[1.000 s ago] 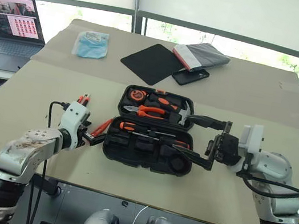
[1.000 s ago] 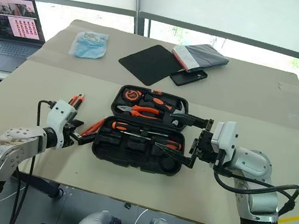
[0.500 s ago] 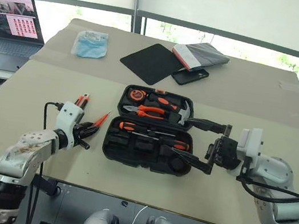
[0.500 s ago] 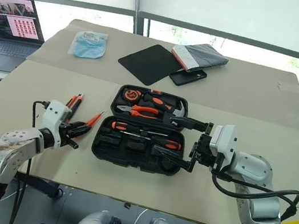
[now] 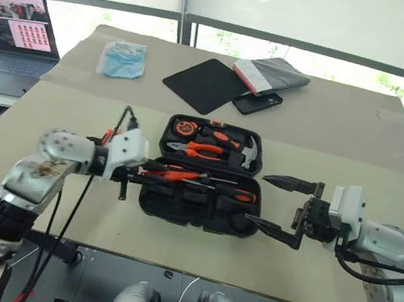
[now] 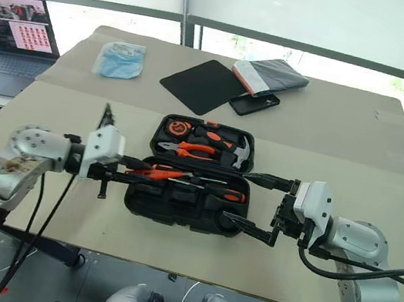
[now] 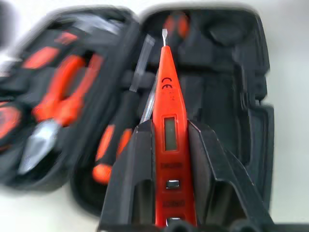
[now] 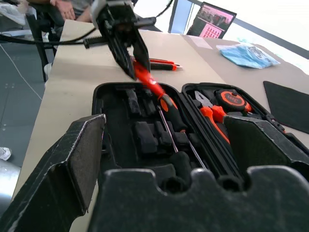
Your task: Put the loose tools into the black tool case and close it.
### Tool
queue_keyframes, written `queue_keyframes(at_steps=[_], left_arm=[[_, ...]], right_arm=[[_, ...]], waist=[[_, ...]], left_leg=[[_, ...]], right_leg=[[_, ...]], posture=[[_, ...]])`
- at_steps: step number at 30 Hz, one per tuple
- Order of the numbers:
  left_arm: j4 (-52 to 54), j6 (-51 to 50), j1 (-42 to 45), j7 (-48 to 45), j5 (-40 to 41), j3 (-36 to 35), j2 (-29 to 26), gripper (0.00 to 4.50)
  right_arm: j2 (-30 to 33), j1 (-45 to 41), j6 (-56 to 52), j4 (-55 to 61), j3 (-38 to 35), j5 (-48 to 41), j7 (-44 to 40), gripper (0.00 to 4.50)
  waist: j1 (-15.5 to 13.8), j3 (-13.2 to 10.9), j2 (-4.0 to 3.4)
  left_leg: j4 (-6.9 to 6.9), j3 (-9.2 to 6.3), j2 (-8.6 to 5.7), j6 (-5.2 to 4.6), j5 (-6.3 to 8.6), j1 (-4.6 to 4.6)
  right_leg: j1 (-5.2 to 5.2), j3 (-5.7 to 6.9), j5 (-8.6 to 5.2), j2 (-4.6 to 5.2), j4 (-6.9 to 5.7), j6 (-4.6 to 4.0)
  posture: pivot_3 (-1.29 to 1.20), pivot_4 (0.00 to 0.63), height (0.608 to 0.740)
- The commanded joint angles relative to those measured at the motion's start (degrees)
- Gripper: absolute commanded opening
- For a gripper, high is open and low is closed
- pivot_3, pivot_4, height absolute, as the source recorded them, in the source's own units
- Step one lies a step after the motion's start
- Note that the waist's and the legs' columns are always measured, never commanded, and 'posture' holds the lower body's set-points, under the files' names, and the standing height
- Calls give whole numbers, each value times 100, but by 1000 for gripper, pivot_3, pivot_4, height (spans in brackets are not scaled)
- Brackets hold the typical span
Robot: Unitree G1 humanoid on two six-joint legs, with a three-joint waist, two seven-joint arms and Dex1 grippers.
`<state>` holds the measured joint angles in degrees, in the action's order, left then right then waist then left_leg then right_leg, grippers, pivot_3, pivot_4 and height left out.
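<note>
The case [image 5: 205, 175] lies open in the middle of the worktop [image 5: 344, 145], a black moulded-plastic shell with rounded corners and tool-shaped recesses. Its far half holds orange-handled pliers [image 5: 200, 150], a steel-headed hammer [image 5: 243, 150] and a round orange tape measure [image 5: 184, 127]; two screwdrivers [image 5: 235, 194] with black-and-orange grips lie in the near half. The left claw [image 7: 170, 159] is clamped on a slim orange voltage-tester screwdriver [image 7: 166, 96] with a small display and buttons, held over the near half with its flat metal tip towards the case's right end. Another orange-and-black tool [image 8: 161, 63] lies loose on the worktop left of the case. The right claw [image 5: 280, 205] hangs just right of the case, its tapered black fingers spread wide and empty. Behind the case lie a flat black mat [image 5: 207, 84], a phone [image 5: 257, 102], a grey folded cloth [image 5: 274, 74] and a crinkled blue packet [image 5: 123, 59].
</note>
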<state>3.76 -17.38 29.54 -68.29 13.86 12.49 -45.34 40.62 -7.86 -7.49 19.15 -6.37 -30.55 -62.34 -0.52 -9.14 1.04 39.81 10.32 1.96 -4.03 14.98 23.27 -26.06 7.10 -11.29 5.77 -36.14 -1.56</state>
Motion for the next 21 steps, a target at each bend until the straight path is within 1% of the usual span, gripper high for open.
queue_keyframes(at_steps=[1,6,8,14,21], left_arm=[[-273,82,388,-215,-417,334,1,504],[-474,86,613,-521,-732,617,-45,504],[-490,-37,665,-503,-811,661,0,504],[-681,-75,921,-477,-974,834,372,504],[-820,3,1052,-547,-1138,925,495,504]], right_arm=[[-8,119,26,271,-122,-103,54,4500],[-21,275,48,329,-139,-89,106,4500],[-31,300,62,335,-140,-84,123,4500],[-99,343,83,368,-61,-69,165,4500],[-110,352,86,361,-52,-75,144,4500]], waist=[[-1,-1,1],[-11,-1,2],[-14,-1,2],[-39,-1,2],[-23,-2,2]], left_leg=[[1,0,1,-1,-1,2],[8,-1,5,0,-3,2],[11,-1,5,-3,-2,1],[15,-2,4,-10,1,4],[28,-2,3,-20,6,8]], right_leg=[[-1,1,-1,-9,1,0],[-2,0,-2,-13,-3,-1],[-1,-3,-1,-10,-3,0],[-1,-3,-1,-7,-4,2],[0,-5,0,-9,-5,5]], posture=[[0,150,740],[0,150,740],[0,150,740],[0,150,740],[0,150,740]])
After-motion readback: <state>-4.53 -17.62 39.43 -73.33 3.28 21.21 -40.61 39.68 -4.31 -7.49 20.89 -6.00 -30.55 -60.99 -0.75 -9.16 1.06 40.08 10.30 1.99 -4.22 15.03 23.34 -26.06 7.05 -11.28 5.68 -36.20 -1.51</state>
